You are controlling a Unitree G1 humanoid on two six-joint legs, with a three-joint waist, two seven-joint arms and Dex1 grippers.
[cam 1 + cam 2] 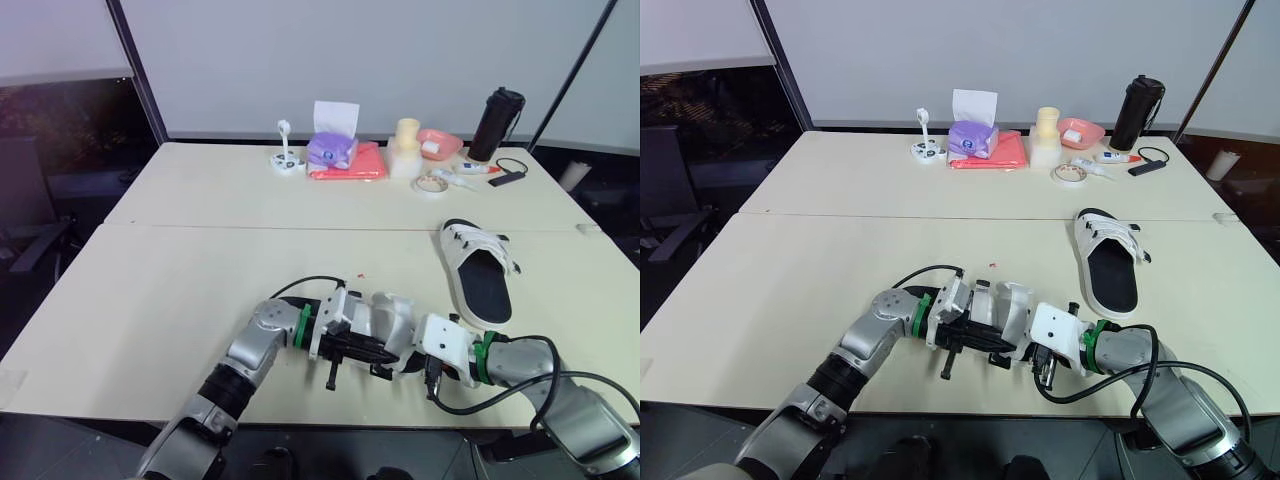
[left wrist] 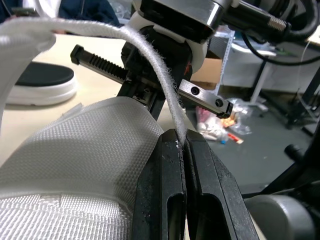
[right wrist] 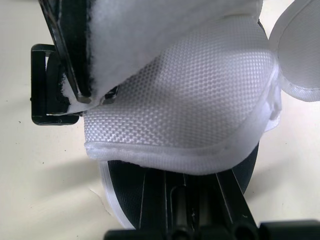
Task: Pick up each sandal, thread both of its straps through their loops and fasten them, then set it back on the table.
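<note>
A white sandal with a black insole (image 1: 385,322) is held just above the table's front edge between both grippers. My left gripper (image 2: 184,137) is shut on one of its white straps (image 2: 167,95), which curves up and away from the fingertips. My right gripper (image 1: 408,357) comes in from the right and is shut low at the sandal's sole, under the white mesh upper (image 3: 190,95). In the right wrist view the left gripper's black finger (image 3: 70,50) stands against the fuzzy strap. The second white sandal (image 1: 478,270) lies flat on the table to the right, its straps across the top.
Along the far edge of the table (image 1: 180,270) stand a tissue box (image 1: 333,140) on a pink cloth (image 1: 352,165), a cream cup stack (image 1: 405,148), a pink bowl (image 1: 440,143), a tape roll (image 1: 432,184) and a black bottle (image 1: 497,123).
</note>
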